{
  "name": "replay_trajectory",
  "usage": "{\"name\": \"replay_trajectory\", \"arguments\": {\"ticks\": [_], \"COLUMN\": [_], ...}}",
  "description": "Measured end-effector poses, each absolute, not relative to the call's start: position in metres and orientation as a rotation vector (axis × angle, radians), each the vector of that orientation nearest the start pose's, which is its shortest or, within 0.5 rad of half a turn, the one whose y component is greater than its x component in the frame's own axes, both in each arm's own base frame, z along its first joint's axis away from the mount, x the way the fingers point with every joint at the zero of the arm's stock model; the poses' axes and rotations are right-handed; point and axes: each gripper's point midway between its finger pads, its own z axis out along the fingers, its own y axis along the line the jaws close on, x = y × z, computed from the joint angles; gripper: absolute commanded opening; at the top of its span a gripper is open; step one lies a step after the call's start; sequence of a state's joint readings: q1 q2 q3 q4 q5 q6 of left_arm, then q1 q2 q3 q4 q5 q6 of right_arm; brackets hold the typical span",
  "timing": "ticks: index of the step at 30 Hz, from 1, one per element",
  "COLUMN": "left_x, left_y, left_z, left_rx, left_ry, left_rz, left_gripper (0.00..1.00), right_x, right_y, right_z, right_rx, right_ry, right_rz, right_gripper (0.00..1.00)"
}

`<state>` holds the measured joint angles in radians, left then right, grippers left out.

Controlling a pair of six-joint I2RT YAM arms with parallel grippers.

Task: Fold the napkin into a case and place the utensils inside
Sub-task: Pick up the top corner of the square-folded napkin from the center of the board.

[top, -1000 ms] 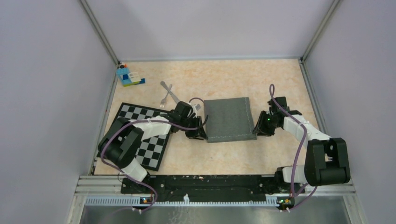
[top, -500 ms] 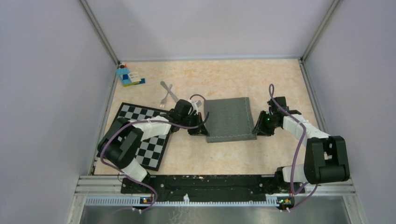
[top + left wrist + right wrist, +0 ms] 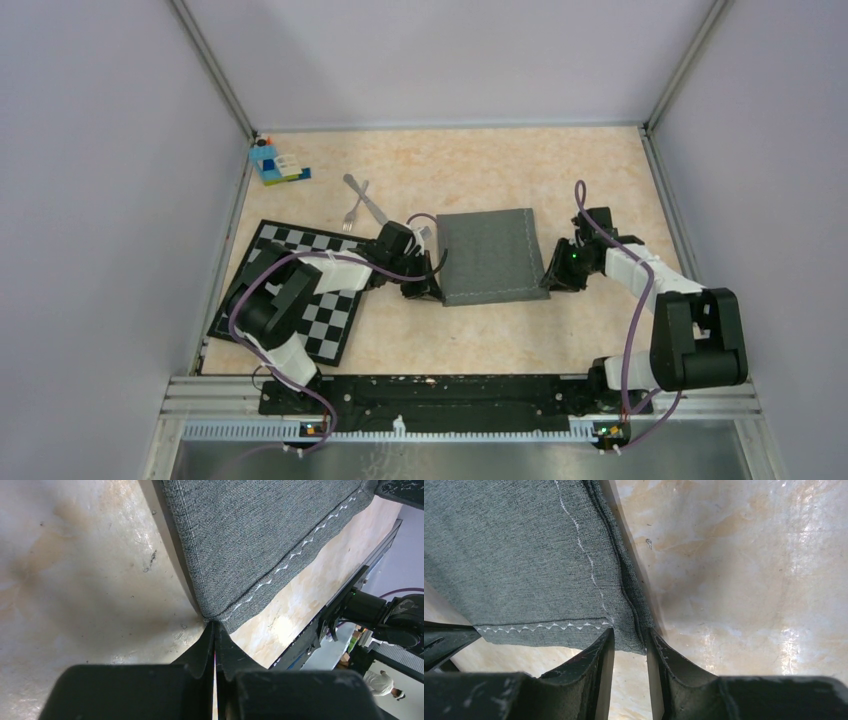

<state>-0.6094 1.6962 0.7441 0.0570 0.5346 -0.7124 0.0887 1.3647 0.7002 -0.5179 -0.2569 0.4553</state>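
Grey napkin [image 3: 490,255] lies folded. Left gripper [image 3: 215,630] pinches one near corner, right gripper [image 3: 629,637] sits half-open astride the other. Utensils [image 3: 360,203] remain outside.

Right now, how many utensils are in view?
2: a fork and a knife, crossed on the table beyond the checkered mat, left of the napkin. None seem hidden.

Napkin [image 3: 492,256] [image 3: 260,530] [image 3: 524,555]: dark grey cloth with white zigzag stitching along the near hem. It is lying flat on the table [image 3: 480,165], off to the right of the checkered mat [image 3: 335,325]. Its right edge is showing doubled layers.

Fork [image 3: 353,212] and knife [image 3: 374,208]: both silver, lying crossed over each other just beyond the mat's far edge.
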Motion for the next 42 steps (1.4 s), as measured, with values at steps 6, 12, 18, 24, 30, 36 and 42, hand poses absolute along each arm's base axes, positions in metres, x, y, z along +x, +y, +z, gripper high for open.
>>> {"name": "replay_trajectory", "arguments": {"ticks": [6, 12, 18, 24, 30, 36, 42], "left_x": [0.224, 0.224, 0.224, 0.224, 0.224, 0.224, 0.224], "left_y": [-0.294, -0.294, -0.294, -0.294, -0.294, -0.294, -0.294], "left_z": [0.025, 0.025, 0.025, 0.025, 0.025, 0.026, 0.026], "left_rx": [0.121, 0.121, 0.121, 0.122, 0.124, 0.128, 0.129], "left_ry": [2.700, 2.700, 2.701, 2.701, 2.700, 2.699, 2.700], "left_rz": [-1.164, -1.163, -1.163, -1.164, -1.164, -1.164, -1.164], "left_gripper": [0.01, 0.01, 0.02, 0.02, 0.02, 0.02, 0.02], "right_x": [0.244, 0.242, 0.242, 0.242, 0.234, 0.235, 0.238], "right_y": [0.086, 0.089, 0.091, 0.095, 0.095, 0.095, 0.103], "right_z": [0.034, 0.037, 0.039, 0.040, 0.032, 0.033, 0.037], "right_rx": [0.437, 0.429, 0.424, 0.416, 0.422, 0.421, 0.395], "right_ry": [2.761, 2.754, 2.752, 2.747, 2.767, 2.763, 2.744], "right_rz": [0.513, 0.537, 0.559, 0.591, 0.594, 0.595, 0.655], "right_gripper": [0.25, 0.25, 0.26, 0.27, 0.26, 0.00, 0.00]}}
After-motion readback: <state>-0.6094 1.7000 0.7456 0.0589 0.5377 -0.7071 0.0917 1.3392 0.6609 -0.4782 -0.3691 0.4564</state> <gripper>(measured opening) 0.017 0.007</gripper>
